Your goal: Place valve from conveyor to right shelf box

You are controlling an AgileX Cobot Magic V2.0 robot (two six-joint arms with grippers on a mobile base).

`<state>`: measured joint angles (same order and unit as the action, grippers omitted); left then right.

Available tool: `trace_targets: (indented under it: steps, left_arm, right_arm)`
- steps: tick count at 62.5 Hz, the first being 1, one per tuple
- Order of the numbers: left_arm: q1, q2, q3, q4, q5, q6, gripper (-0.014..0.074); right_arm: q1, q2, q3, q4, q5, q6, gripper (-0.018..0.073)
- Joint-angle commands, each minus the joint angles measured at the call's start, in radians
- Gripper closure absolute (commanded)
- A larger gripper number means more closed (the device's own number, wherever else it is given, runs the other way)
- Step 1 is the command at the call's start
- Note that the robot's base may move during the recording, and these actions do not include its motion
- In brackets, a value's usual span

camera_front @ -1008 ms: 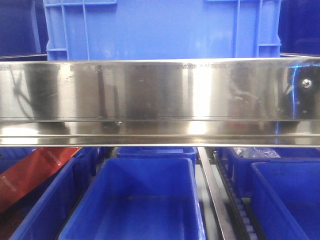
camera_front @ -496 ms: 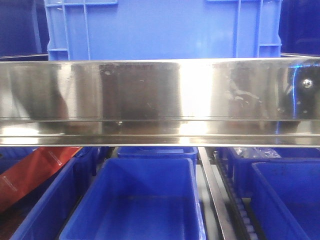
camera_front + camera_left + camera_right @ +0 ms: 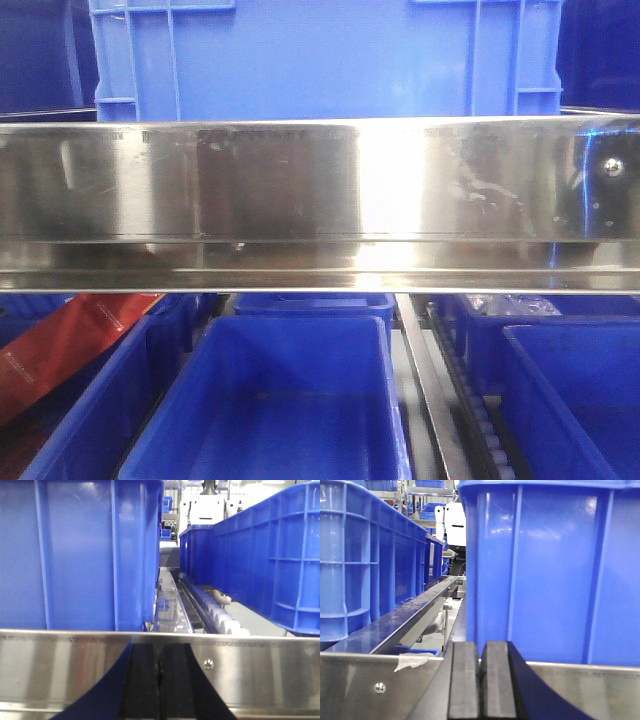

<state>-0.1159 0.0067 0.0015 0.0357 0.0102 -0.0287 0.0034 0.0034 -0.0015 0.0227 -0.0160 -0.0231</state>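
1. No valve shows in any view, so I cannot tell which way the valve lies or which arm is nearer.
2. The left gripper (image 3: 159, 682) is closed, pads together, holding nothing, right at the shiny steel rail (image 3: 60, 670).
3. The right gripper (image 3: 481, 680) is closed and holds nothing too, below a big blue crate (image 3: 555, 570).
4. Compared with a second ago, only the reflections on the rail look different; the blue bin (image 3: 290, 400) below it sits the same.

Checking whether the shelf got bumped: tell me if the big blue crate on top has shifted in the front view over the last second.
No. The big blue crate sits in the same spot against the steel rail below it; only reflections on the rail changed.
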Motion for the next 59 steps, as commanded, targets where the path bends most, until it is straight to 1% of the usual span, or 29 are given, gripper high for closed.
trace_targets:
  steps: [1,59]
  left_arm:
    - [-0.001,-0.007,-0.001,-0.006,-0.01,-0.009,0.0707]
    - [-0.001,-0.007,-0.001,-0.006,-0.01,-0.009,0.0707]
  right_arm:
    - [-0.003,-0.003,0.002,0.002,-0.02,0.001,0.0722]
    - [-0.003,-0.003,0.002,0.002,-0.02,0.001,0.0722]
